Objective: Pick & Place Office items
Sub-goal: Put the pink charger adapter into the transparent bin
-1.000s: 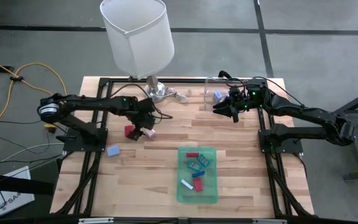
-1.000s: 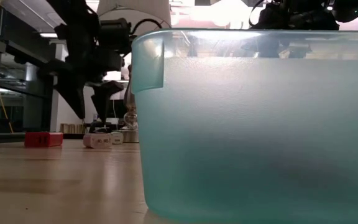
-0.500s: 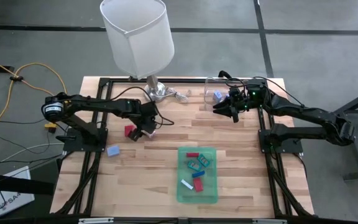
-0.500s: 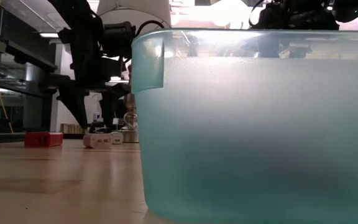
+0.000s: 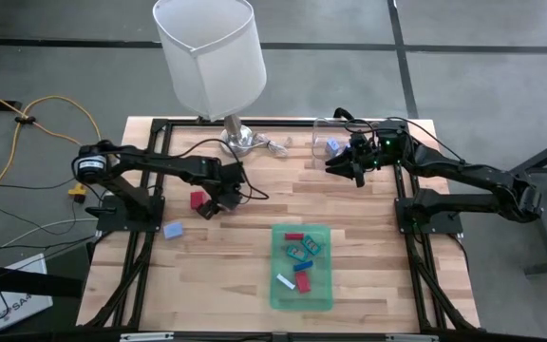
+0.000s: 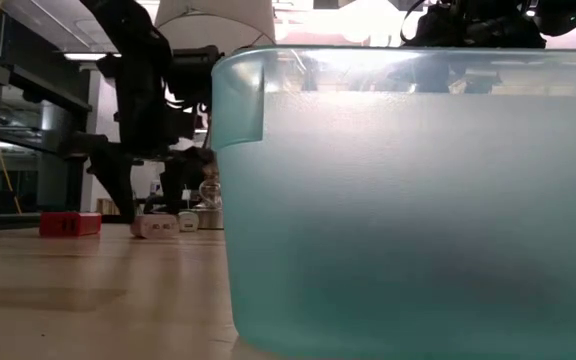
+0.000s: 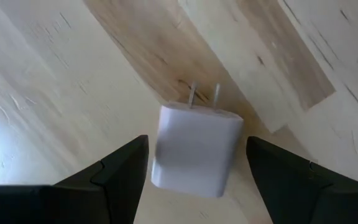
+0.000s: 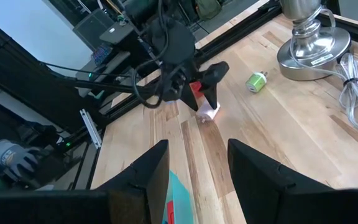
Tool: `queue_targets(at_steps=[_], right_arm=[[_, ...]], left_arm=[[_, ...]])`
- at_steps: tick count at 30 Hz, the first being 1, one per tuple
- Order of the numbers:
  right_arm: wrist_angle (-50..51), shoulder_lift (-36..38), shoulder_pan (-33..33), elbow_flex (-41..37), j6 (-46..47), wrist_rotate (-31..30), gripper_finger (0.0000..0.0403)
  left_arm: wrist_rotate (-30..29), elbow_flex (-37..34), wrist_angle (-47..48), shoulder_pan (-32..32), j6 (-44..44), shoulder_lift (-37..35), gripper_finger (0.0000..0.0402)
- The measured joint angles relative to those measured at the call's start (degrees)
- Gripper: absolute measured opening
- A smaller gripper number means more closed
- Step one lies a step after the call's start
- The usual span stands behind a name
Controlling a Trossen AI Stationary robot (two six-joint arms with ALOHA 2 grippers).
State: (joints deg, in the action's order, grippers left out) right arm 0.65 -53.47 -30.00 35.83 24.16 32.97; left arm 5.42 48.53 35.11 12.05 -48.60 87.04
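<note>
A white plug block with two metal prongs (image 7: pixel 194 149) lies flat on the wooden table, left of centre. My left gripper (image 7: pixel 196 163) points down over it, open, with one finger on each side of the block and a gap on both sides. The low view shows the block (image 6: pixel 156 226) on the table under that gripper (image 6: pixel 143 200). A red block (image 5: pixel 198 199) lies beside it, and a pale blue block (image 5: pixel 172 229) nearer the left edge. The green tray (image 5: pixel 323 296) holds several small items. My right gripper (image 5: pixel 345 169) waits in the air at the far right, open and with nothing in it.
A lamp with a white shade (image 5: pixel 212 57) and metal foot (image 5: pixel 240 141) stands at the far edge, a grey cable (image 5: pixel 273 145) beside it. A small green piece (image 8: pixel 255 81) lies near the foot. A clear container (image 5: pixel 326 142) stands by my right gripper.
My left gripper has come down toward the white plug block and a little toward the table's near edge, rolling about its own pointing line. It has stayed open, and its fingers now stand on either side of the block. The block has not moved.
</note>
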Motion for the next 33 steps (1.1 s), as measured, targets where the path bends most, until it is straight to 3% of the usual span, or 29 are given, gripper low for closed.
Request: queue_targets(at_steps=[33], right_arm=[[0.0,0.0,0.0,0.0,0.0,0.0,0.015]], left_arm=[[-2.4,0.0,-0.9,-1.1,0.6,1.7,0.0254]])
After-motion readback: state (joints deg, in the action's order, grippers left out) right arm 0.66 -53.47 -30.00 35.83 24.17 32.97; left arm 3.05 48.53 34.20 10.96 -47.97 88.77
